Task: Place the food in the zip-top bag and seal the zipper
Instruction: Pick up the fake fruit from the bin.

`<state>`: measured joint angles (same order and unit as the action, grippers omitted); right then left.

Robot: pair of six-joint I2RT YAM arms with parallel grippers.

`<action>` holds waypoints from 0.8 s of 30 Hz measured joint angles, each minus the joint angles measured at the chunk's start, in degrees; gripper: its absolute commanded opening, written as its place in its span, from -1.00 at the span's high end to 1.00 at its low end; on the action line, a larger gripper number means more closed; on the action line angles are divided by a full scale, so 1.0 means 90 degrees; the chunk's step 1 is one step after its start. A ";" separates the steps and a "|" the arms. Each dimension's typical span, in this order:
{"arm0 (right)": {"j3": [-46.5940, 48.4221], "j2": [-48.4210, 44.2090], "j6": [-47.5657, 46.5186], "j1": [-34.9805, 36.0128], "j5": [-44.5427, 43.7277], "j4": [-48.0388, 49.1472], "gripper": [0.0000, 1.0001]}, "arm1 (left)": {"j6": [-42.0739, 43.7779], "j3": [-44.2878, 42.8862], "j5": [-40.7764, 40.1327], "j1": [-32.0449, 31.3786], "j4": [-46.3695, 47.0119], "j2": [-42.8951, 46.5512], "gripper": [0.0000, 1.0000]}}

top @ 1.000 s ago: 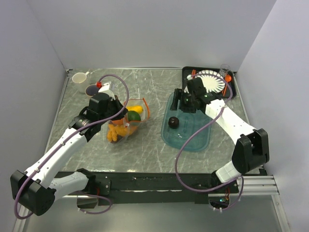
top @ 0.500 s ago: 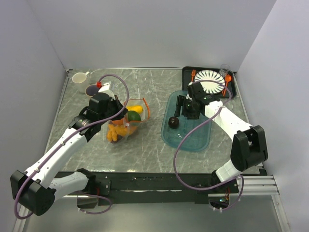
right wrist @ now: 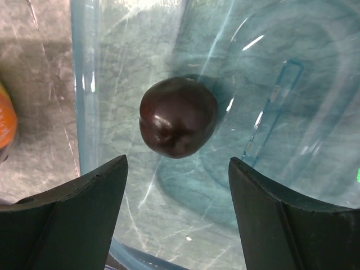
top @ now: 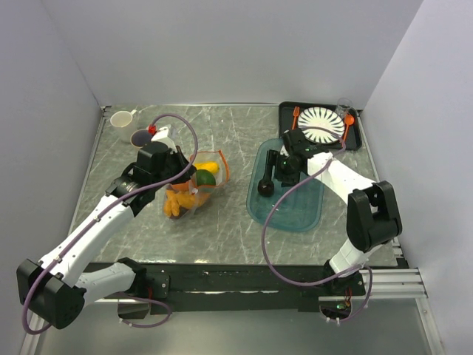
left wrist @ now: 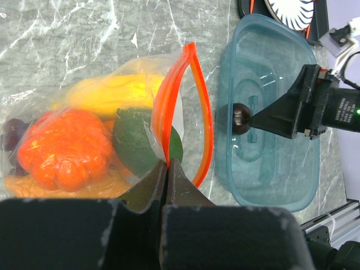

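Left pincer (left wrist: 167,163) clenches the orange-red zipper (left wrist: 200,101) of the clear, food-stuffed zip-top bag (left wrist: 84,107) mid-bench (top: 236,222), while right pincer (right wrist: 177,169) hangs released above a glossy dark fruit (right wrist: 178,115) in the teal tray (right wrist: 84,84).

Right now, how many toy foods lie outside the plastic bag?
1: a dark round fruit sits in the teal tray, just ahead of the right gripper, whose fingers are open. Every other food visible is inside the bag; the arms could hide more.
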<state>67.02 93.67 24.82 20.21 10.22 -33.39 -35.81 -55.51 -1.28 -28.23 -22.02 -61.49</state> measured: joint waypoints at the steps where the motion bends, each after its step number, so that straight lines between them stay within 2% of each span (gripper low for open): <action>1: -0.0010 0.0046 0.0027 0.0000 0.0046 0.0029 -0.56 | 0.0000 0.0000 0.0000 0.0000 0.0000 0.0000 0.99; 8: -0.0080 0.0287 0.0124 0.0000 0.0219 0.0296 -0.56 | 0.0005 0.0000 -0.0005 0.0000 -0.0002 0.0000 0.99; 19: -0.0032 0.0869 0.0068 0.0000 0.0313 0.0449 -0.33 | 0.0002 0.0000 -0.0007 0.0000 -0.0010 0.0017 0.99; 20: -0.0032 0.0872 0.0056 0.0000 0.0325 0.0454 -0.33 | 0.0005 0.0000 -0.0007 0.0000 -0.0010 0.0019 0.99; 24: -0.0029 0.0869 -0.0012 0.0000 0.0316 0.0461 -0.62 | 0.0005 0.0000 -0.0007 0.0000 -0.0012 0.0019 0.99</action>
<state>66.76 101.49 24.71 20.21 13.06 -29.23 -35.77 -55.51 -1.34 -28.23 -22.13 -61.32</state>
